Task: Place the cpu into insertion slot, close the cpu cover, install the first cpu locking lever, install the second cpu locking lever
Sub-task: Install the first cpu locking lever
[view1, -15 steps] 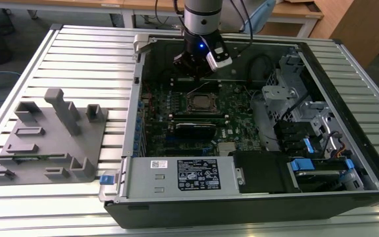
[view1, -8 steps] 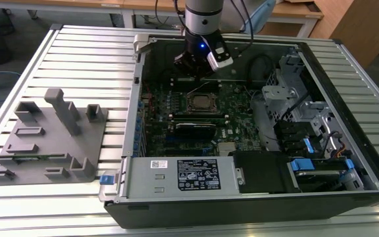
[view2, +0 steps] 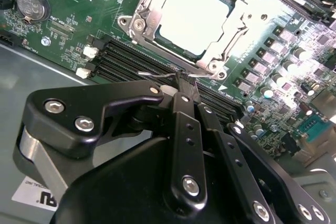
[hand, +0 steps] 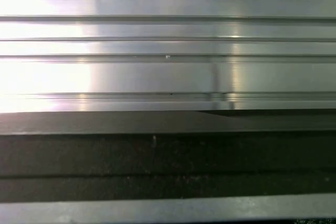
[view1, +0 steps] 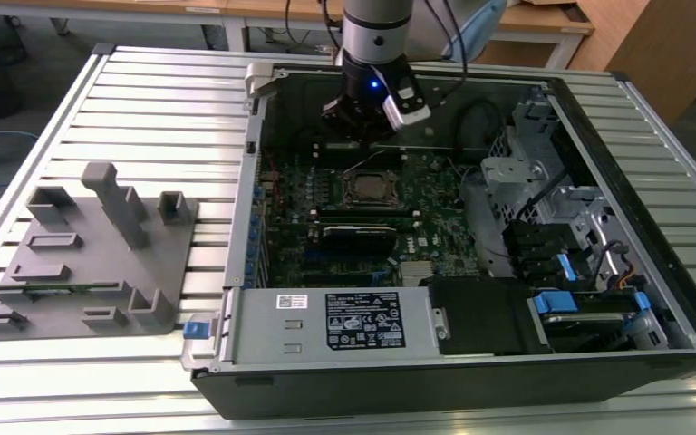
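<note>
Exterior view: the single arm point(view1: 372, 25) comes straight down from the top edge as a pale grey column, its last link vertical. Below it the black wrist point(view1: 366, 95) shows a small blue light point(view1: 373, 87). A white-cased camera block point(view1: 405, 104) sits on the wrist's side toward the exterior view's right. The tool end points downward. Second wrist view: the black housing point(view2: 126, 182) lies in the foreground. A rounded knuckle point(view2: 68, 119) is bolted to it at two points, and slim linkage bars point(view2: 185, 140) run forward from it. The jaws stand drawn together, their tips meeting at a narrow point with no gap visible between them.
</note>
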You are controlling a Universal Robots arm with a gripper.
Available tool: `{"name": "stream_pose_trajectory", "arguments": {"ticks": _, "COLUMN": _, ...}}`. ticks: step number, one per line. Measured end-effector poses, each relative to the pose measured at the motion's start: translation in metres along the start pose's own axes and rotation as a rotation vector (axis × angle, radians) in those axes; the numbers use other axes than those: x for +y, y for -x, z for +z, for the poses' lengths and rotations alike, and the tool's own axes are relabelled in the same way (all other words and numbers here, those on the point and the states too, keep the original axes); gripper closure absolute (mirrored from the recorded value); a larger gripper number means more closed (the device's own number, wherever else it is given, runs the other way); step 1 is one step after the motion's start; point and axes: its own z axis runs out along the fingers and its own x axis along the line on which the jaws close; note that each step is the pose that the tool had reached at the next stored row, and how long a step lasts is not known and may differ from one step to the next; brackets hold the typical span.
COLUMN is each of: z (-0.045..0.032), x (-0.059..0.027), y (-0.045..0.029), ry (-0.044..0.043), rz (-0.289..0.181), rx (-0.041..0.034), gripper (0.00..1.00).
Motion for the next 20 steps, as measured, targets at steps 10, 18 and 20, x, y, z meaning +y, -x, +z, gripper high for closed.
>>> {"name": "stream_pose_trajectory", "arguments": {"ticks": 10, "z": 0.0015, "x": 0.0011, "y": 0.0023, "ry": 0.0001, "rz": 0.0, "rx": -0.0001, "gripper": 0.9}}
{"name": "stream_pose_trajectory", "arguments": {"ticks": 18, "z": 0.0025, "x": 0.0012, "y": 0.0085, "ry": 0.0005, "rz": 0.0, "rx": 0.0, "gripper": 0.9}}
{"name": "stream_pose_trajectory", "arguments": {"ticks": 20, "z": 0.0026, "x": 0.0013, "y": 0.0088, "ry": 0.0006, "rz": 0.0, "rx": 0.0, "gripper": 0.9}}
